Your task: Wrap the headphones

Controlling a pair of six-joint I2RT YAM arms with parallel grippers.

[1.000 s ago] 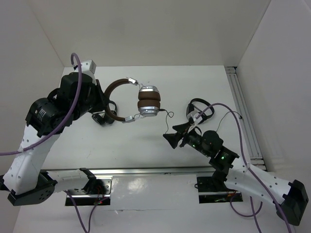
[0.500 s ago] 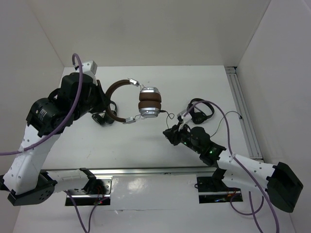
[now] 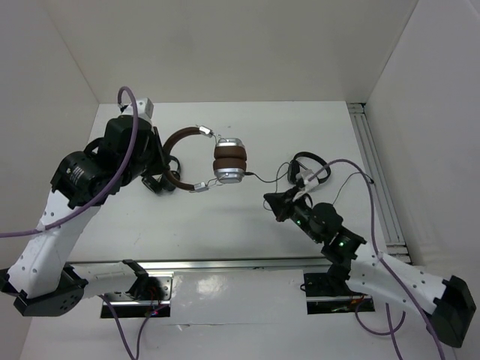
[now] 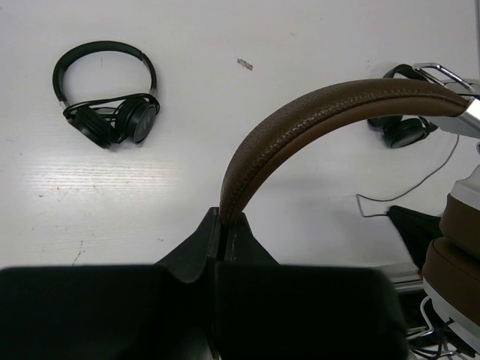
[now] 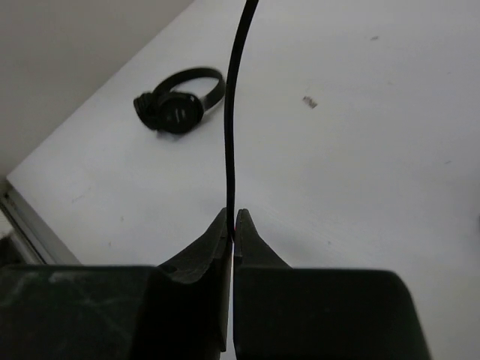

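Where the table lies nearest the bases: right gripper, jaws pinched fully together on the thin black cable, which rises straight from the tips. Beyond: left gripper, clamped on the brown headband of the headphones, lifted above mid-table. Flanking, on the table: two small black headsets.
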